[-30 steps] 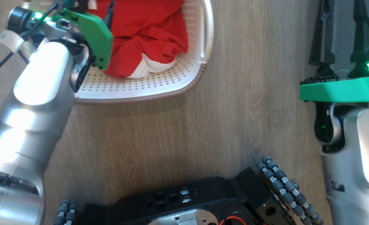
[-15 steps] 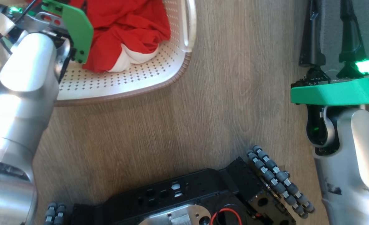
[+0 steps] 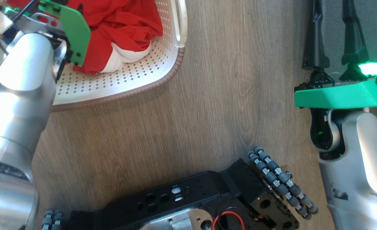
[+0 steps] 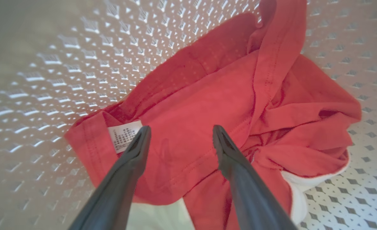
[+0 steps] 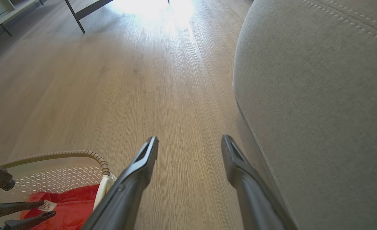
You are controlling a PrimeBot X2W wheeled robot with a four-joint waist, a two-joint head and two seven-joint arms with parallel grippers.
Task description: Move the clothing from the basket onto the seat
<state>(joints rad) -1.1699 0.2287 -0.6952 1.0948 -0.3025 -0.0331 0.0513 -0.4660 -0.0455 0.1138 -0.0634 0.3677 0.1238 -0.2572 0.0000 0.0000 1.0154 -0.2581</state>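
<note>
Tag on clothing, print illegible, beside left gripper

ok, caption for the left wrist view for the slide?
Left gripper open over the red clothing lying in the perforated basket.

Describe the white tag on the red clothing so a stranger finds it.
Find the cream-white perforated plastic basket on the wooden floor. A bright red fabric garment lies inside; at its hem corner sits a small white label, alone in carrying print.
</note>
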